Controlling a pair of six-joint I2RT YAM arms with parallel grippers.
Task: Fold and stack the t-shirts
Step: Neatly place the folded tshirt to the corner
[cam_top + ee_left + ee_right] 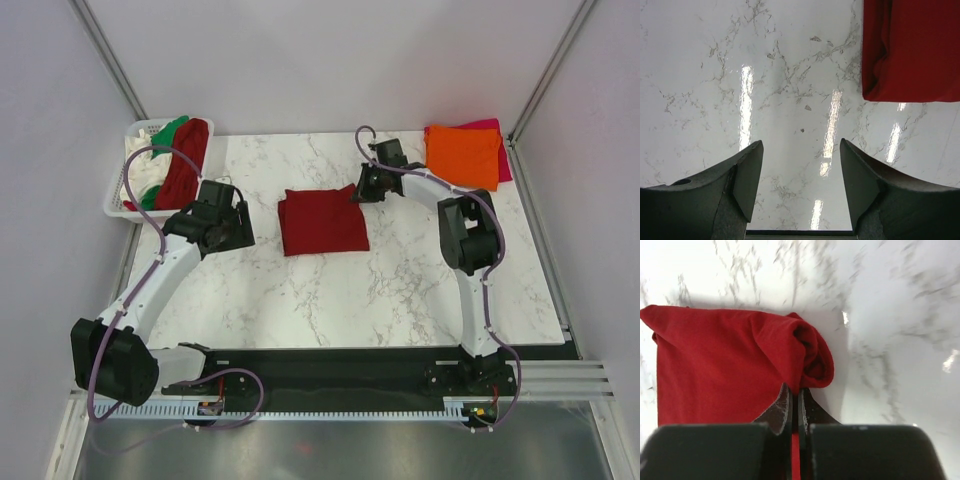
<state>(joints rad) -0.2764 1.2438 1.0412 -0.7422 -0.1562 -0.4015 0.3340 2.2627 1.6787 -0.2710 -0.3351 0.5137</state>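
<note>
a folded dark red t-shirt (322, 220) lies flat near the middle of the marble table (400, 290); the right gripper (795, 390) sits at its far right corner, jaws pinched tight on a bunched fold of that cloth, a sliver of red showing between the fingers (777, 412); the left gripper (801, 150) hangs just left of the shirt, jaws standing wide over bare marble, holding nothing; at the far right corner an orange t-shirt (462, 155) lies folded on a magenta-pink t-shirt (492, 126), whose edge peeks out; at the far left a white basket (113, 200) holds a second dark red t-shirt (187, 165), a green t-shirt (170, 128) and a white t-shirt (145, 172), all crumpled
</note>
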